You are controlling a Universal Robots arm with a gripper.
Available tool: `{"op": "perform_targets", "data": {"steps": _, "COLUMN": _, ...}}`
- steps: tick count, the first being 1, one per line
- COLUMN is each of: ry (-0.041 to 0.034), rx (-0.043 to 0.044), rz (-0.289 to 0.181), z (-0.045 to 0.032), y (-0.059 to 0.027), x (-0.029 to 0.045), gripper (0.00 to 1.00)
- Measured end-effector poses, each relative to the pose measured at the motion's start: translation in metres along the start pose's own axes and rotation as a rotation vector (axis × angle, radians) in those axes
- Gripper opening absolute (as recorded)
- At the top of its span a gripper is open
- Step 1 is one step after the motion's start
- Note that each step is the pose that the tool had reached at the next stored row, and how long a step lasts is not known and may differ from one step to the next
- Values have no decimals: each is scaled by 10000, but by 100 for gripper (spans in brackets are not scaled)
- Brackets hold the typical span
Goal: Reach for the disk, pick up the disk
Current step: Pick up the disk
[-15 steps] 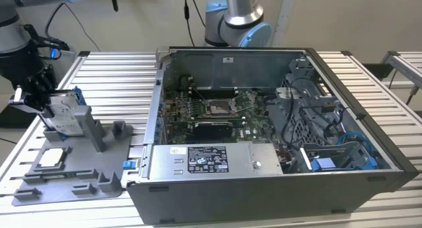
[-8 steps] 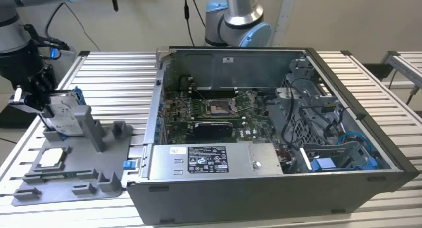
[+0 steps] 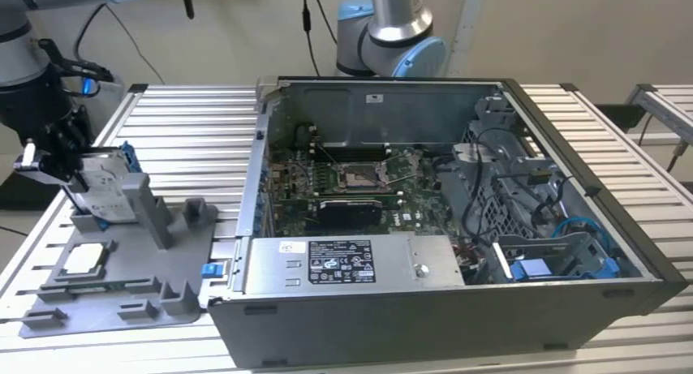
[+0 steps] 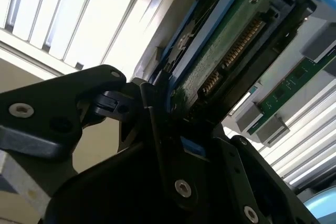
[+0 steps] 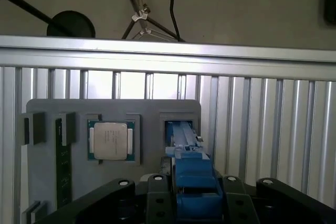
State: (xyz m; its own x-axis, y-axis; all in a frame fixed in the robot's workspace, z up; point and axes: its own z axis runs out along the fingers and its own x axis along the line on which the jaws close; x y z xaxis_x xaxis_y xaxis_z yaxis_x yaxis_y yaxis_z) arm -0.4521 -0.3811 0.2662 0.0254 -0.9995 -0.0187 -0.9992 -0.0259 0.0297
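The reach looks done. In the exterior view the black gripper [image 3: 54, 159] is at the edge of the flat silver-grey hard disk with a white label and a bright blue plastic bracket [image 3: 105, 187]. The disk stands on edge, leaning a little, in the upright holder of a grey plastic fixture tray [image 3: 109, 309]. The tray lies on the slatted aluminium bench [image 3: 184, 122] at the exterior view's left, beside the open grey computer case [image 3: 433, 325].

In the first wrist view the disk's blue bracket [image 5: 191, 174] sits between the two dark fingers of the gripper [image 5: 191, 195], which lie close against either side of it. The second wrist view shows the gripper [image 4: 173, 114] at one end of the disk [image 4: 231, 45], with its green circuit board and connector row turned to the camera. Judging from these, the gripper is narrowed onto the disk and holds it by the bracket.

The lift looks barely begun, if begun at all. In the exterior view the disk's lower edge is down at the holder, and in the first wrist view some blue shows in the tray's slot just beyond the fingers.

The contact between the finger pads and the bracket is hidden behind the gripper's own body in both wrist views. Whether the disk's lower edge rests in the slot or has come clear of it cannot be told. The small square silver processor chip [image 5: 111, 141] sits untouched in its recess, apart from the gripper.
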Motion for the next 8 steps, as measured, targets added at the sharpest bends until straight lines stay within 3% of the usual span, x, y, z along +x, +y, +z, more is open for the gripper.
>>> {"op": "perform_targets", "data": {"steps": 8, "ry": 0, "rx": 0, "rz": 0, "z": -122, "y": 4, "x": -2, "gripper": 0}}
